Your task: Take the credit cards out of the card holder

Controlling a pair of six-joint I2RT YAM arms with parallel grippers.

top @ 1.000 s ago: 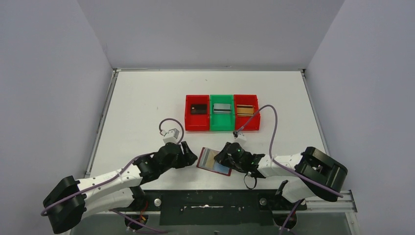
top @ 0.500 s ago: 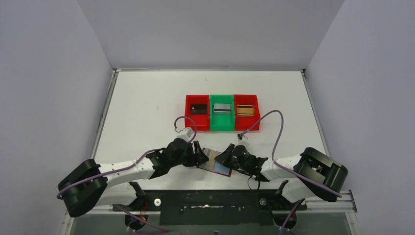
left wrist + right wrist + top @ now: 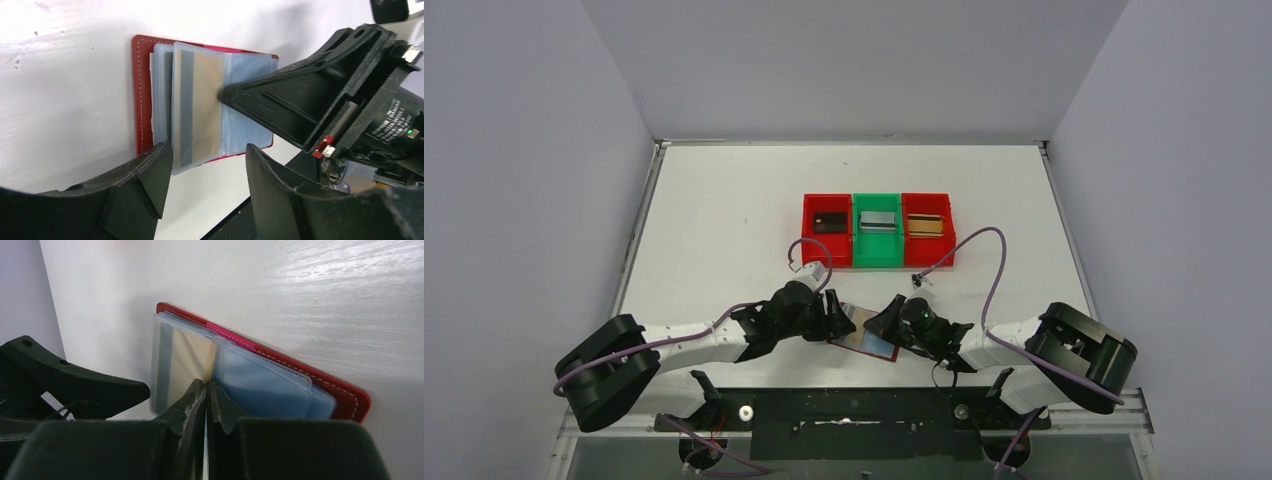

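Only the overhead view shows the three bins [image 3: 878, 230] beyond the card holder [image 3: 861, 333], which lies open near the front edge of the table [image 3: 724, 220]. The left wrist view shows the left claw [image 3: 205, 155] spread apart at the end of a gold-tan card [image 3: 206, 100] inside it; the right claw [image 3: 205, 386] is pressed together, tips at the middle fold

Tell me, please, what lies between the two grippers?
The open card holder, a gold-tan card in its sleeve, lies between left gripper and right gripper, as the top external view shows.
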